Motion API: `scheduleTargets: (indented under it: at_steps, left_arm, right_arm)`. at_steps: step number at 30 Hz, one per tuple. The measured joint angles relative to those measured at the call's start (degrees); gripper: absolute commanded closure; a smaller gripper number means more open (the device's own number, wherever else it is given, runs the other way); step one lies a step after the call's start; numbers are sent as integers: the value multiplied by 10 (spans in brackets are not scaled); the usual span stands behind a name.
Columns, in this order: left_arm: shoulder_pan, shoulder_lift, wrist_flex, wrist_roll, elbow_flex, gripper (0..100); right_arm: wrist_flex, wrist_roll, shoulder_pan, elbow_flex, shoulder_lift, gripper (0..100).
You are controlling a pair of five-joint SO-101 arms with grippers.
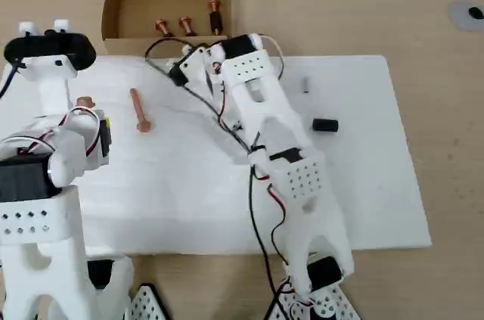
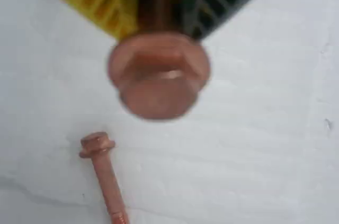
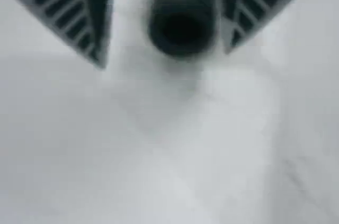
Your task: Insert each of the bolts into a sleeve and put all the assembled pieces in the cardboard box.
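My left gripper [image 2: 159,28] is shut on a copper bolt [image 2: 158,73] with its head pointing down over the white mat; from above that bolt's head [image 1: 85,100] shows at the left arm. A second copper bolt [image 2: 103,173] lies loose on the mat [image 1: 139,110] beside it. My right gripper [image 3: 165,54] is open by the mat's far edge [image 1: 198,63], just in front of the cardboard box [image 1: 113,10]. A black sleeve [image 3: 183,20] sits between its fingers, with a gap on one side. Another black sleeve [image 1: 325,125] lies on the mat at the right.
Three copper bolts fitted in sleeves [image 1: 187,25] lie inside the box along its near wall. A small dark piece [image 1: 305,85] rests on the mat [image 1: 363,199] near the loose sleeve. The right arm's body and cables cross the mat's middle.
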State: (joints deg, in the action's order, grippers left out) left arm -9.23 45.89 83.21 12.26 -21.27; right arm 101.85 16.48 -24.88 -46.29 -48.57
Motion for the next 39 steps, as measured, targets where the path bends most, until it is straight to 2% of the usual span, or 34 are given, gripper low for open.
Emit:
scheduleTargets:
  at_steps: [9,19,26,30,39]
  left_arm:
    - [0,0,0,0,0,988]
    - [0,0,0,0,0,988]
    - [0,0,0,0,-22,988]
    - [0,0,0,0,-30,988]
    - [0,0,0,0,-31,988]
  right_arm:
    - [0,15,18,78,113,815]
    - [0,60,17,170,171,814]
    - [0,106,76,178,215,808]
    - [0,135,107,178,215,740]
    - [-1,169,113,178,215,731]
